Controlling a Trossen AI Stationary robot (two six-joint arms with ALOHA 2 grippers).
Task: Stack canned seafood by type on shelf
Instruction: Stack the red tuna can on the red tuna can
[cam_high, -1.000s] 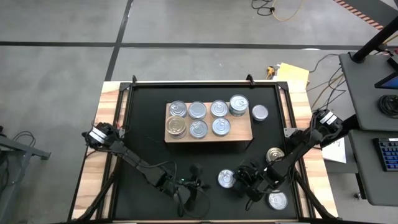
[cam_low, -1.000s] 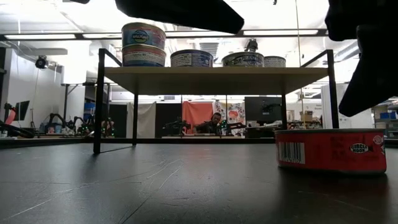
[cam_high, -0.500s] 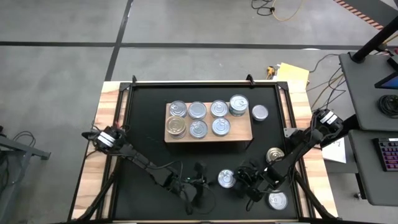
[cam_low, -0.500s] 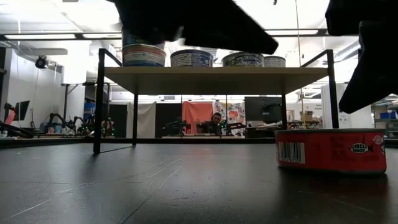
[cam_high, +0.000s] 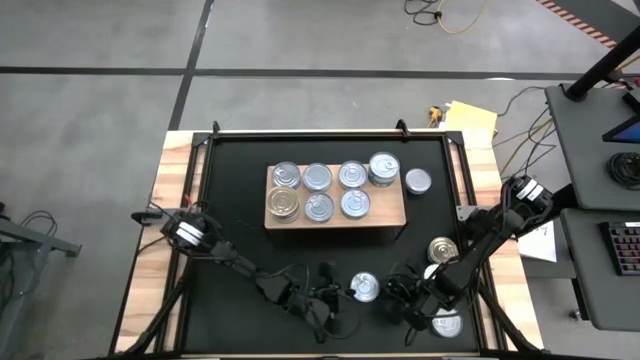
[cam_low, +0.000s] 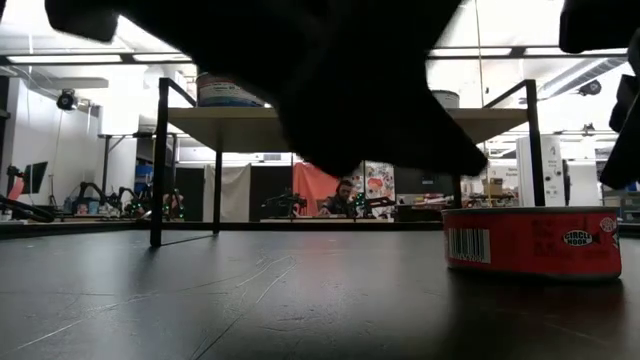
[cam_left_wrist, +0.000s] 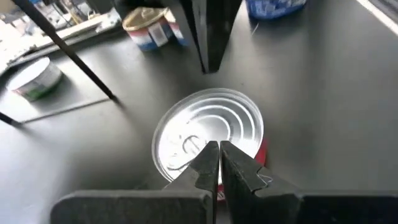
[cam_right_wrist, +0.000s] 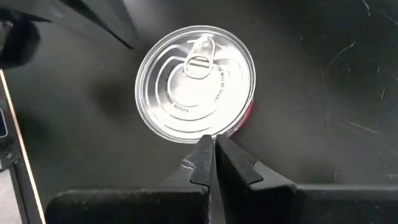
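Overhead and wrist views of a black-matted counter. A flat rectangular light-wood shelf on thin black legs stands near the counter's far middle and carries several short round metal tins with silver or gold pull-tab lids; at its right end one of them rests on another. A further silver-lidded tin sits on the mat just beside the shelf's right end.

Left gripper, near the front edge: fingers pressed together, holding nothing, poised just beside a silver-lidded tin with a red side label, which rests on the mat.

Right gripper, at the front right: fingers likewise closed and empty, their tips at the rim of a second red-sided silver tin that lies on the mat. A gold-lidded tin sits on the mat close beside the right arm.

Table-level view: a red-labelled tin stands at the right; dark arm parts fill the upper frame.
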